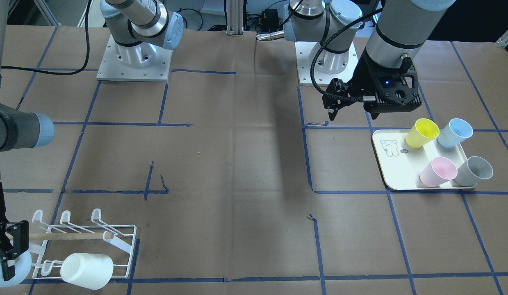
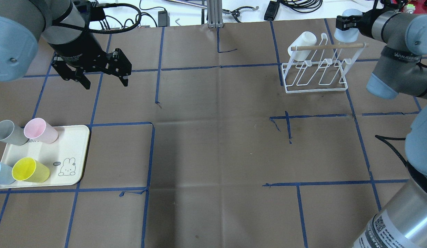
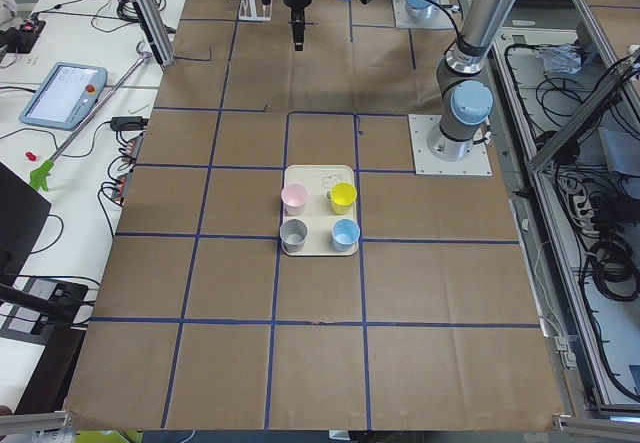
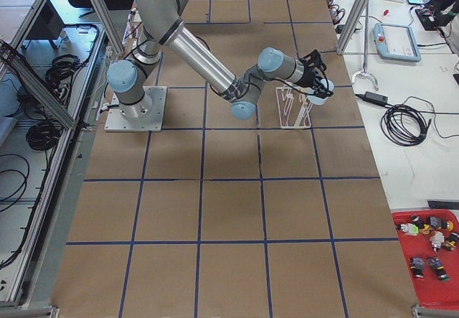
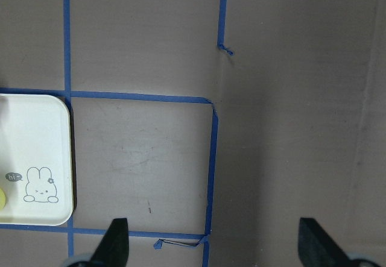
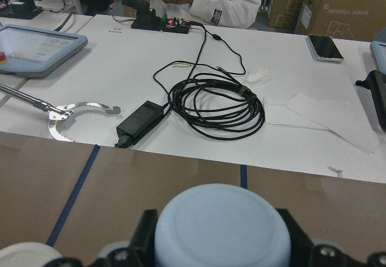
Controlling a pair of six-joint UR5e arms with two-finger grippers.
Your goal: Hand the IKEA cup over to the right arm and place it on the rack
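Pale blue cup (image 6: 220, 228) clamped in our right gripper (image 2: 346, 24), held just beside rack (image 2: 316, 74) end. We judge it lined up for free prong. White cup (image 2: 303, 41) already hung. Left gripper (image 2: 105, 81) wide open, empty, hovering near tray (image 2: 79, 144), its hand-off seemingly done.

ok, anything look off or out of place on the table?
Nothing serious. The four pastel plastic cups stand upright on the cream tray, the white cup hangs on the white wire rack, and the right gripper holds a pale blue cup by that rack. Only oddity: the blue tape grid lines have torn, curling ends in spots.
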